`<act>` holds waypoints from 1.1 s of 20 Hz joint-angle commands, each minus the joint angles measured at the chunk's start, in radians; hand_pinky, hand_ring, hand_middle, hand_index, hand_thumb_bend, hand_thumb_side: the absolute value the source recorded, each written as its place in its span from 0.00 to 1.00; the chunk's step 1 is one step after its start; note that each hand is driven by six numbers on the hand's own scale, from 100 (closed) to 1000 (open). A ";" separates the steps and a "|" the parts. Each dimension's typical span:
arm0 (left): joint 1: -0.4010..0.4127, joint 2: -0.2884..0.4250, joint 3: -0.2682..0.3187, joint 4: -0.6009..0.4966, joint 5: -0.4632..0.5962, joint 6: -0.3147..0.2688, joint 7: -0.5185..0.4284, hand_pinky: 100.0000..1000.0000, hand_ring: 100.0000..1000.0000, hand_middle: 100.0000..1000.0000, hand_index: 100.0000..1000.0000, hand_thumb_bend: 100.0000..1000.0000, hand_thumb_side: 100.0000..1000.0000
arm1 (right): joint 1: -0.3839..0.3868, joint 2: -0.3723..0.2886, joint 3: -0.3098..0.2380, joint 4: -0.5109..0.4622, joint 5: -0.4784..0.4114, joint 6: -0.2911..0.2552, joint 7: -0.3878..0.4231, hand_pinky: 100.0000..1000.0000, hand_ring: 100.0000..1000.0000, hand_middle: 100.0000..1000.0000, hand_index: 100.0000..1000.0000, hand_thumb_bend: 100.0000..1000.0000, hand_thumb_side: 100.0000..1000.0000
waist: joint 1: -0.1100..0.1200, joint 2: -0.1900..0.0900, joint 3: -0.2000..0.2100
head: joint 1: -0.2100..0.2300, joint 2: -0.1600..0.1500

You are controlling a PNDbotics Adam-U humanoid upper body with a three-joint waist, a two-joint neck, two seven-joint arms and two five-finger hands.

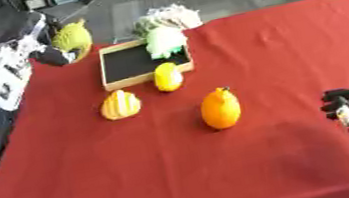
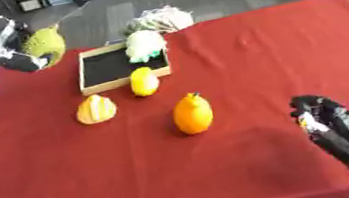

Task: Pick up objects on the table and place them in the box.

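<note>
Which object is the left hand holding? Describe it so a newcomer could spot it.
Start at the red table, go to its far left corner beside the box. There the left hand grips a rounded green object, the only one raised off the cloth.

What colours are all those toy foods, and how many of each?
Orange: 1, the orange fruit.
Yellow: 2, the yellow fruit by the box and the striped yellow croissant.
Green: 2, the pale green toy in the box and the green fruit in the left hand.
Total: 5.
</note>
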 commanded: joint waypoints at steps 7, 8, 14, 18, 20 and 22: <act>-0.081 -0.021 0.073 0.148 0.030 -0.001 0.214 0.64 0.43 0.40 0.59 0.43 0.00 | -0.043 -0.007 0.007 -0.021 -0.013 0.000 0.013 0.72 0.71 0.70 0.75 0.00 0.47 | 0.000 0.041 -0.048 | 0.035 -0.061; -0.081 -0.022 0.072 0.155 0.034 -0.001 0.220 0.65 0.45 0.41 0.60 0.44 0.00 | -0.045 -0.007 0.007 -0.021 -0.013 0.000 0.013 0.72 0.71 0.70 0.75 0.00 0.47 | 0.001 0.043 -0.050 | 0.036 -0.063; -0.077 -0.032 0.068 0.172 0.062 -0.012 0.232 0.68 0.49 0.46 0.65 0.47 0.00 | -0.051 -0.006 0.009 -0.023 -0.013 0.000 0.016 0.72 0.71 0.70 0.75 0.00 0.47 | 0.007 0.050 -0.056 | 0.035 -0.068; -0.074 -0.036 0.061 0.175 0.060 -0.018 0.229 0.71 0.54 0.51 0.68 0.53 0.02 | -0.054 -0.006 0.009 -0.024 -0.012 0.000 0.017 0.72 0.71 0.70 0.75 0.00 0.47 | 0.008 0.052 -0.060 | 0.034 -0.069; -0.073 -0.038 0.060 0.174 0.057 -0.020 0.226 0.71 0.55 0.52 0.69 0.55 0.07 | -0.054 -0.006 0.009 -0.023 -0.012 0.000 0.017 0.72 0.71 0.70 0.75 0.00 0.47 | 0.009 0.052 -0.061 | 0.033 -0.069; -0.072 -0.040 0.058 0.173 0.058 -0.024 0.223 0.72 0.56 0.54 0.70 0.59 0.10 | -0.055 -0.006 0.009 -0.023 -0.012 0.000 0.017 0.72 0.71 0.70 0.75 0.00 0.47 | 0.010 0.052 -0.062 | 0.033 -0.070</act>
